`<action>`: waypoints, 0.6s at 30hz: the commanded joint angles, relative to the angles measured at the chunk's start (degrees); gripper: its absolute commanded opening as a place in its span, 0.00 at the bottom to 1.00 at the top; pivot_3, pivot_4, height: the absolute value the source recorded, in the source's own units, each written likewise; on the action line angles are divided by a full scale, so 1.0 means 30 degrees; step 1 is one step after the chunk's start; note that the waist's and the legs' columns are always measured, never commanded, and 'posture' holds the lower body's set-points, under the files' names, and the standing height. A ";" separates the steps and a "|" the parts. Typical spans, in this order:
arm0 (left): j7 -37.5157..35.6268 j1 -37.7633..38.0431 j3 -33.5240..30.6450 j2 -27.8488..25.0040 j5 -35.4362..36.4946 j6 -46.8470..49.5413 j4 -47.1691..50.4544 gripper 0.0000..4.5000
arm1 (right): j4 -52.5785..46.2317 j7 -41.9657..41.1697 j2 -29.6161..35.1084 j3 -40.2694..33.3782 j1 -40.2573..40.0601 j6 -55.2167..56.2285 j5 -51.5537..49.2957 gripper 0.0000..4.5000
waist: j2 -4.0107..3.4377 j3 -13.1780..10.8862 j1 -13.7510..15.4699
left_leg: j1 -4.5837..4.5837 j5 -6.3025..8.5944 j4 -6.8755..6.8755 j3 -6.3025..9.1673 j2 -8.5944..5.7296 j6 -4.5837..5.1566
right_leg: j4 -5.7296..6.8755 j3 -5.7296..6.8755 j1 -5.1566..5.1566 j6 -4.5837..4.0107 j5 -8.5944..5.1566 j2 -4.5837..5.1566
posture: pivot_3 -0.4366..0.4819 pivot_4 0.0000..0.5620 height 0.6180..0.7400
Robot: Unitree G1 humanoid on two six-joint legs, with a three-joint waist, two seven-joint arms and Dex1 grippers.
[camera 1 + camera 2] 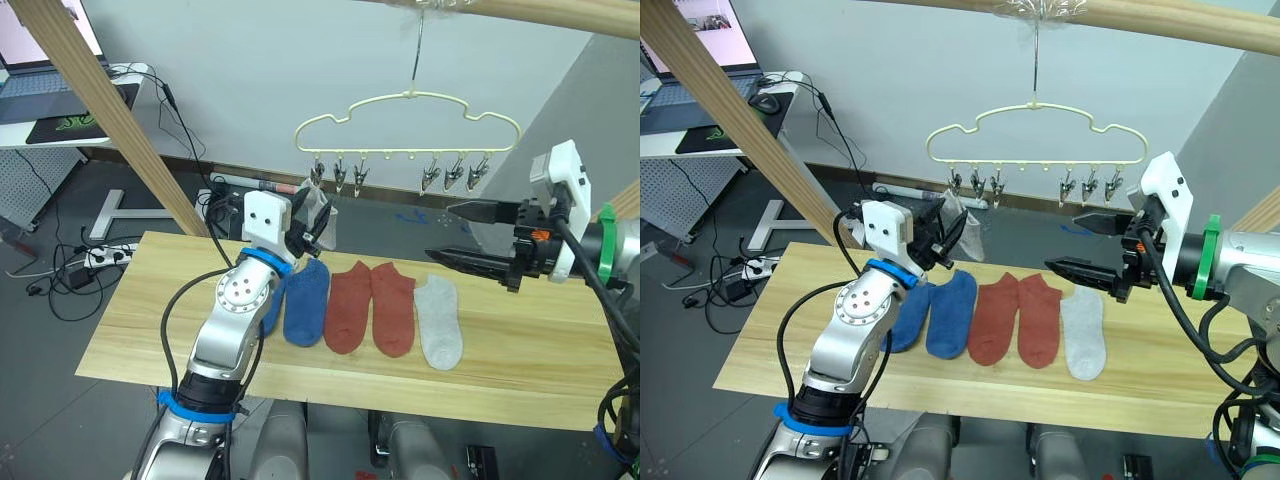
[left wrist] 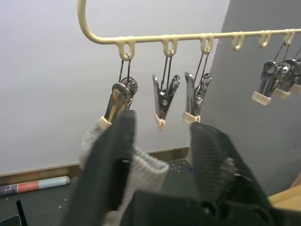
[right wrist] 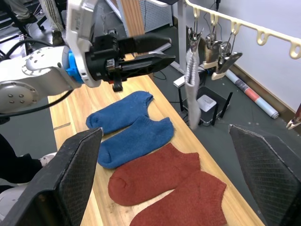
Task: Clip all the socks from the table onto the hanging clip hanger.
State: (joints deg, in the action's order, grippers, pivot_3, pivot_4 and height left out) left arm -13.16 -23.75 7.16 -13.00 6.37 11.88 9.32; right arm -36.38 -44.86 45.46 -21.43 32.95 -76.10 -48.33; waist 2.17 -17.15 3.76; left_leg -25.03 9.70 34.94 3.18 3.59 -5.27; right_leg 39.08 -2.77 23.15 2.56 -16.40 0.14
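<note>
Grey sock (image 1: pixel 962 222) hangs from hanger's (image 1: pixel 1035 133) end clip, just beside left pincer (image 1: pixel 945 235), fingers parted, empty | five socks on tabletop (image 1: pixel 1160 380) below hanger, toes toward robot | right pincer (image 1: pixel 1080 245) wide, nearest grey sock (image 1: pixel 1084 335)

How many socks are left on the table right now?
5 on the table: two blue socks, two rust-red socks and one grey sock in a row. Another grey sock hangs from the clip hanger.
</note>
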 commanded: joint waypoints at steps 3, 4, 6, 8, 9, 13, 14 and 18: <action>0.0294 -0.1019 -0.0122 0.1005 -0.0305 -0.0196 -0.0404 0.30 | -0.0881 0.1029 0.0772 -0.1022 -0.0051 -0.0070 -0.1590 1.00 | 0.0000 0.0000 -0.0106 | -0.0005 0.0000 0.0009 0.0001 -0.0003 0.0001 | 0.0000 -0.0001 -0.0002 0.0001 0.0001 0.0000 | 0.52 0.41 1.00; 0.0395 -0.1221 -0.0178 0.1188 -0.0373 -0.0176 -0.0644 0.30 | -0.0932 0.1238 0.0866 -0.1078 -0.0070 -0.0090 -0.1830 1.00 | 0.0000 0.0000 -0.0173 | -0.0007 -0.0001 0.0016 0.0001 -0.0006 0.0001 | 0.0000 -0.0001 -0.0002 0.0004 0.0002 0.0001 | 0.51 0.41 1.00; 0.0487 -0.1592 -0.0215 0.1480 -0.0528 -0.0246 -0.1163 0.30 | -0.1012 0.1634 0.1037 -0.1236 -0.0125 -0.0122 -0.2326 1.00 | -0.0001 0.0001 -0.0316 | -0.0007 -0.0002 0.0020 0.0001 -0.0007 0.0003 | 0.0001 -0.0004 -0.0003 0.0006 0.0004 0.0001 | 0.51 0.41 1.00; 0.0731 -0.2004 -0.0249 0.1737 -0.0799 -0.0385 -0.1816 0.30 | -0.1086 0.2050 0.1186 -0.1410 -0.0213 -0.0158 -0.2820 1.00 | -0.0001 0.0001 -0.0437 | -0.0007 -0.0003 0.0022 0.0001 -0.0006 0.0004 | 0.0002 -0.0005 -0.0004 0.0007 0.0004 0.0000 | 0.49 0.42 1.00; 0.0877 -0.2173 -0.0301 0.1848 -0.0906 -0.0435 -0.2096 0.30 | -0.1114 0.2260 0.1266 -0.1479 -0.0279 -0.0149 -0.3071 1.00 | -0.0001 0.0001 -0.0523 | -0.0007 -0.0003 0.0023 0.0002 -0.0006 0.0005 | 0.0004 -0.0002 -0.0004 0.0007 0.0004 0.0000 | 0.49 0.42 1.00; 0.1304 -0.2778 -0.0650 0.2211 -0.1144 -0.0533 -0.3041 0.30 | -0.1237 0.3109 0.1659 -0.1788 -0.0624 -0.0110 -0.4082 1.00 | 0.0000 0.0000 -0.0849 | -0.0015 -0.0003 0.0022 0.0005 -0.0009 0.0006 | 0.0004 -0.0003 -0.0005 0.0007 0.0005 0.0001 | 0.46 0.42 1.00; 0.1406 -0.2911 -0.0728 0.2301 -0.1172 -0.0556 -0.3240 0.30 | -0.1235 0.3304 0.1754 -0.1850 -0.0712 -0.0069 -0.4311 1.00 | -0.0001 0.0001 -0.0896 | -0.0015 -0.0003 0.0022 0.0005 -0.0008 0.0006 | 0.0005 -0.0002 -0.0004 0.0008 0.0005 0.0000 | 0.46 0.42 1.00; 0.1177 -0.3199 -0.1025 0.2532 -0.0720 -0.0356 -0.3572 0.34 | -0.1233 0.4077 0.2124 -0.1998 -0.1095 0.0193 -0.5180 1.00 | -0.0001 0.0001 -0.1123 | -0.0013 -0.0004 0.0022 0.0005 -0.0008 0.0007 | 0.0010 -0.0002 -0.0004 0.0008 0.0004 0.0000 | 0.45 0.43 1.00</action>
State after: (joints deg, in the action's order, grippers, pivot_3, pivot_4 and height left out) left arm -9.48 -32.53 4.65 -5.96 3.78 11.81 -2.66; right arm -38.68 -33.45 50.91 -25.31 29.86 -76.66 -62.26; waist 2.17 -17.14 0.39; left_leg -25.07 9.69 35.01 3.19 3.57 -5.25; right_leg 39.12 -2.78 23.14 2.58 -16.38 0.14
